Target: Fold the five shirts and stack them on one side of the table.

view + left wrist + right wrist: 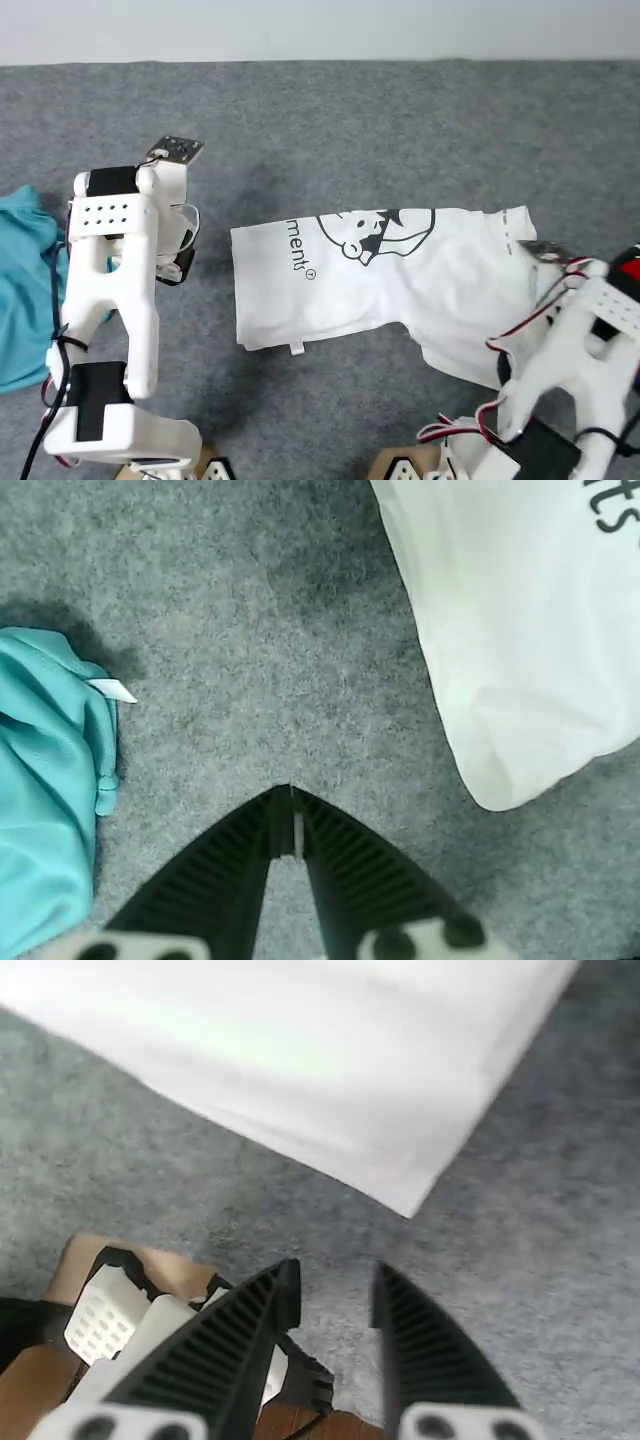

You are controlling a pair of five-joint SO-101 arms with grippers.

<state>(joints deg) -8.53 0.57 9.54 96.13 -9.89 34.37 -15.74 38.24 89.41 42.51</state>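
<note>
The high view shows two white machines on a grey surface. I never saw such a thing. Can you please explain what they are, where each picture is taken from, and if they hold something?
They are two robot arms, the left arm and the right arm, seen from a fixed camera above the grey table. The other two pictures come from a camera on each arm's wrist, looking past its black hand. A white shirt with a black print lies between the arms; a teal shirt lies bunched beside the left arm. The left hand is shut on nothing, over bare table between the two shirts. The right hand is open and empty, near a corner of the white shirt.
</note>
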